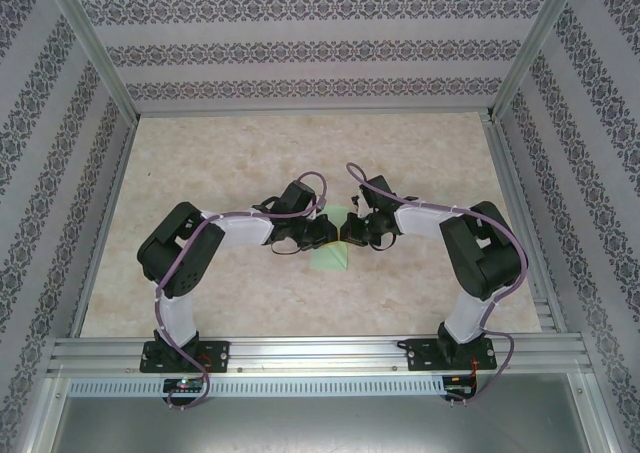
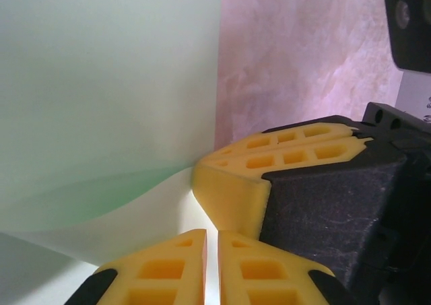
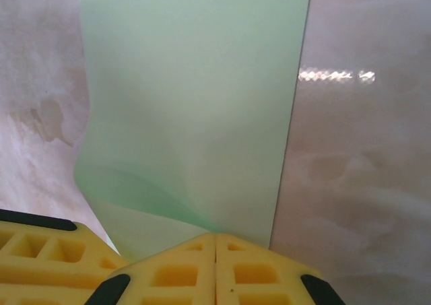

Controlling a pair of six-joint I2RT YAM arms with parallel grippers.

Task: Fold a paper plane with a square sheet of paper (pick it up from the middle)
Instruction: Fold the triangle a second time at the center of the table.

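Patterned walls are enclosing a marbled counter (image 1: 200,173), and at its middle the paper (image 1: 331,260) is lying mostly flat under two hands that are meeting tip to tip. Left hand (image 2: 211,241) is still closing and right hand (image 3: 215,241) is clamping together on a raised pinch of the sheet, which is bowing up in a soft curve beside them. With both hands crowding so close, I am judging that uneven pulling is risking a tear or a crooked crease, and that a thin sheet like this is liable to be slipping free
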